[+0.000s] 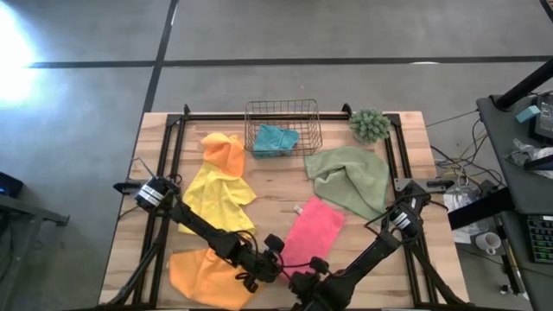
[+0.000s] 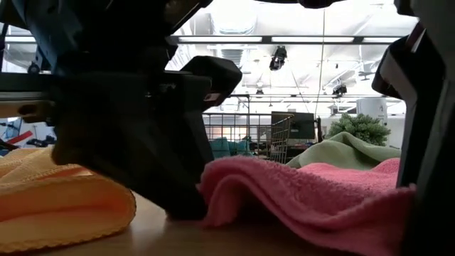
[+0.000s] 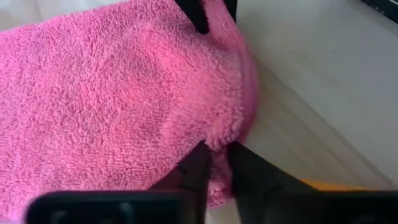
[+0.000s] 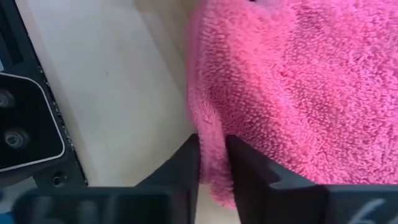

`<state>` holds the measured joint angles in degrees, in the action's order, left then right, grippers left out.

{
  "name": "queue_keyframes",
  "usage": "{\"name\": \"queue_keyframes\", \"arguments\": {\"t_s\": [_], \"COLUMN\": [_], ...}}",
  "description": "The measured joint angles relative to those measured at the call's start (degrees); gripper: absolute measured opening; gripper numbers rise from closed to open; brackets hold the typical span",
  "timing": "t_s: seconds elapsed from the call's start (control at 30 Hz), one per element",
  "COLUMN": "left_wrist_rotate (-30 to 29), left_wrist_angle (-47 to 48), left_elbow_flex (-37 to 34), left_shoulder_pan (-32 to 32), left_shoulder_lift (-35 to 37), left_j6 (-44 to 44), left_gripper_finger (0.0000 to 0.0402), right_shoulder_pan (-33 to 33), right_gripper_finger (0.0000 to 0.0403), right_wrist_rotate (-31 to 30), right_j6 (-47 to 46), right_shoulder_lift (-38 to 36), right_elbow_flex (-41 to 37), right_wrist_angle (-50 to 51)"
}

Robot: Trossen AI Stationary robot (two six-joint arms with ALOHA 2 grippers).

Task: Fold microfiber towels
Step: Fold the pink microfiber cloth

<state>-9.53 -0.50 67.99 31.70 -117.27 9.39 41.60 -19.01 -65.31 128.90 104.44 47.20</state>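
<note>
Left gripper [image 3: 216, 152]: pinched shut on pink towel [image 1: 313, 226] near corner
Right gripper [image 4: 212, 148]: same, other near corner
Risk: thin bite, plush edge may slip out mid-fold

This is a robotics lab or workshop inside a large industrial hall. The low view looks past the towels to a high open ceiling [image 2: 298, 28] with exposed beams, long strip lights and hanging fixtures. From above, the floor [image 1: 346, 30] is bare grey concrete crossed by dark lines. The work surface is a wooden table [image 1: 276, 186] ringed by a black metal frame [image 1: 177, 138] that carries the two arms. Off to the right arm's outer side stands a dark bench [image 1: 518, 164] crowded with cables, a keyboard [image 1: 540, 238] and a cup [image 1: 490, 241]. Loose wires run between that bench and the table.
</note>
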Motion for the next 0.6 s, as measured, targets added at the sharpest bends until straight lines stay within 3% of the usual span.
{"name": "queue_keyframes", "arguments": {"t_s": [0.07,0.17,0.6], "left_wrist_rotate": [-0.3,-0.4,2.9], "left_wrist_angle": [-0.6,-0.8,5.0], "left_elbow_flex": [0.0,-0.1,-0.3], "left_shoulder_pan": [0.0,0.0,0.2], "left_shoulder_lift": [0.0,0.0,6.3], "left_j6": [0.1,0.1,-7.6], "left_gripper_finger": [0.0014,0.0007,0.0002], "right_shoulder_pan": [0.0,0.0,0.4], "right_gripper_finger": [0.0042,0.0015,0.0009], "right_wrist_rotate": [-0.1,-0.2,0.2], "right_j6": [-0.3,-0.4,-4.6], "right_shoulder_lift": [0.0,0.0,-1.1], "right_elbow_flex": [0.0,0.0,5.0], "right_wrist_angle": [0.2,0.3,1.2]}}
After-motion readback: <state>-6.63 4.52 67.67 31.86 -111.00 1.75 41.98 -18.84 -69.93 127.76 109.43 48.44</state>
